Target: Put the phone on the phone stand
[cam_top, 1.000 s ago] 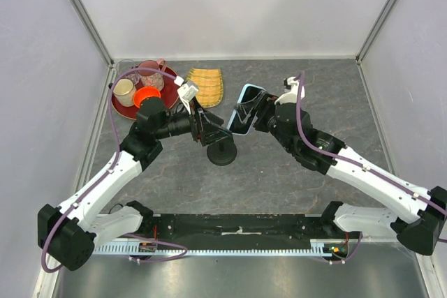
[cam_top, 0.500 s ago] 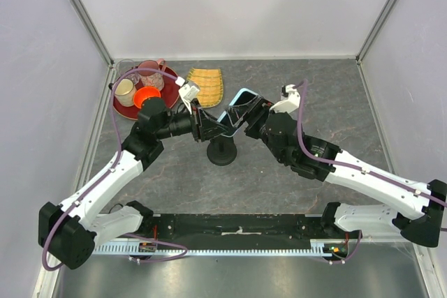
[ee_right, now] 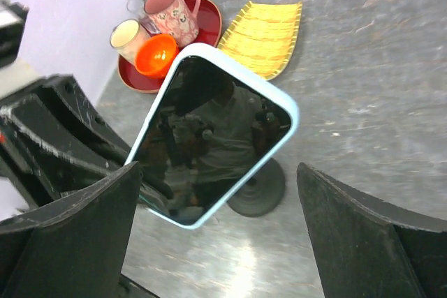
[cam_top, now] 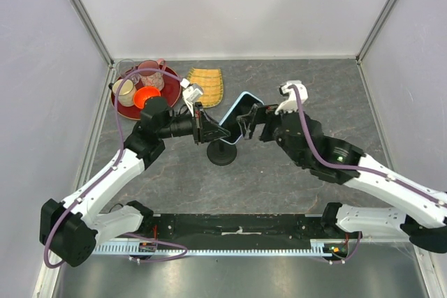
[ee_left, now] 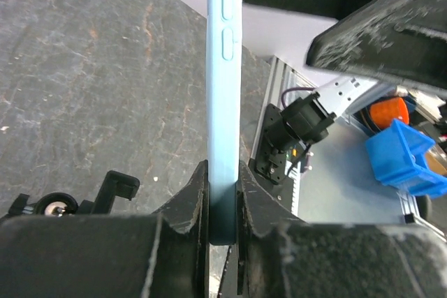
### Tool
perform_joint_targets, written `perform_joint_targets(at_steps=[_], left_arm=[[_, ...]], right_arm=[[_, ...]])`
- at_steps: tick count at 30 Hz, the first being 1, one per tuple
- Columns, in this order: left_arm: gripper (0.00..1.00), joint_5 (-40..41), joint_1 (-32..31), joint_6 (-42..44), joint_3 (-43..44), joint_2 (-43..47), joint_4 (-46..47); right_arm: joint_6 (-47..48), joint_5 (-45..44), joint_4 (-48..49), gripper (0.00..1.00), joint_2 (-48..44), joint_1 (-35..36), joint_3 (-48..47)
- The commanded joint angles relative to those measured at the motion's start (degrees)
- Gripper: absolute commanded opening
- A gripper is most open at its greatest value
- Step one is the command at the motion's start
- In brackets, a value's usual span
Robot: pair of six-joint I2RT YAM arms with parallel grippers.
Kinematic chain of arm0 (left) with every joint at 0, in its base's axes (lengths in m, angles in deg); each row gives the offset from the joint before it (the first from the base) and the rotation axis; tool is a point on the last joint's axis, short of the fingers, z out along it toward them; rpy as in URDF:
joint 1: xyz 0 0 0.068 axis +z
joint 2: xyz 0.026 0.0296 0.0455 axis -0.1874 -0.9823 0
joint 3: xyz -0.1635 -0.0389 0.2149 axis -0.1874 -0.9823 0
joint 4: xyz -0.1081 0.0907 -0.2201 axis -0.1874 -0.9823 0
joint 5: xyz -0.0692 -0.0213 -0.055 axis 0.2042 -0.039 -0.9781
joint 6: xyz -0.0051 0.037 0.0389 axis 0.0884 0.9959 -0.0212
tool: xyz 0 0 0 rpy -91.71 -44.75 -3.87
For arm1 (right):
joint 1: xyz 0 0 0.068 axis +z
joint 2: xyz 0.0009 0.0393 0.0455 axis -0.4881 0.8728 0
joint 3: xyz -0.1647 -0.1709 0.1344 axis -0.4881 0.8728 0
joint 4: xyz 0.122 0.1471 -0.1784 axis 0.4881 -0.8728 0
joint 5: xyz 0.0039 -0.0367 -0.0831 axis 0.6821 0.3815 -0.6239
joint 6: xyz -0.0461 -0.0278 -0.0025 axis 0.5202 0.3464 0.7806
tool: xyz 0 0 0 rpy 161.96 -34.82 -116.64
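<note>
The phone (cam_top: pixel 239 106) is held off the table (cam_top: pixel 314 88), tilted, directly above the stand (cam_top: pixel 222 153); its lower end hangs over the stand's post, and whether it touches the clamp head cannot be told; its upper end leans away from the stand, to the far right. In the right wrist view the phone (ee_right: pixel 213 134) turns its black screen to the camera, its light blue edge running all round, and the stand's round base (ee_right: pixel 262 190) shows just under its lower right edge.

The left gripper (cam_top: pixel 209 130) reaches in from the left of the stand and is clamped on the phone; in the left wrist view its two fingers (ee_left: pixel 185 221) press on both faces of the pale blue edge (ee_left: pixel 225 68), which stands upright between them. The right gripper (cam_top: pixel 250 118) sits over the right of the stand with its jaws spread wide; in its own view the fingers (ee_right: pixel 70 228) stand either side of the phone, the right one clear of it, the left one just beside its lower corner.

Beyond the stand lies a yellow dish (cam_top: pixel 206 85); far left of the stand a red tray (cam_top: pixel 120 108) carries a pink mug (cam_top: pixel 150 75), a cream cup (cam_top: pixel 126 92) and an orange bowl (cam_top: pixel 147 95).
</note>
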Motion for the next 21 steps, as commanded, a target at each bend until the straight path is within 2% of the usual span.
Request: perform_joint_targets(at_steps=[1,3,4,5,6,15,18,21], left_arm=[[0.02,-8.3,0.1,-1.5,1.6,-0.7,4.7],[0.02,-10.6,0.1,-1.6,2.0,-1.3,5.1],[0.02,-11.1,0.1,-1.6,2.0,-1.7,5.3],[0.02,-11.4,0.1,-1.7,1.9,-1.6,5.6],[0.02,-12.0,0.1,-1.8,1.8,-1.6,6.0],[0.02,-11.9,0.1,-2.1,1.3,-1.1,7.2],[0.02,-12.2,0.1,-2.1,1.4,-1.3,7.3],[0.02,-13.1,0.2,-2.0,1.4,-1.1,7.5]], right_arm=[[19.5,2.9,-6.4,0.94,-7.8,0.1,0.7],[20.2,5.8,-9.3,0.93,-10.2,-0.1,-0.1],[20.5,8.3,-11.4,0.87,-10.9,-0.4,-1.0],[21.9,11.2,-11.7,0.96,-11.8,-0.5,-1.1],[22.2,14.3,-11.6,0.98,-13.5,-0.5,-1.2],[20.7,6.4,-6.1,0.98,-24.1,-0.5,2.7],[17.7,-0.1,-6.3,0.98,-24.2,-0.5,4.0],[17.0,0.6,-6.7,0.98,-22.0,-0.5,4.7]])
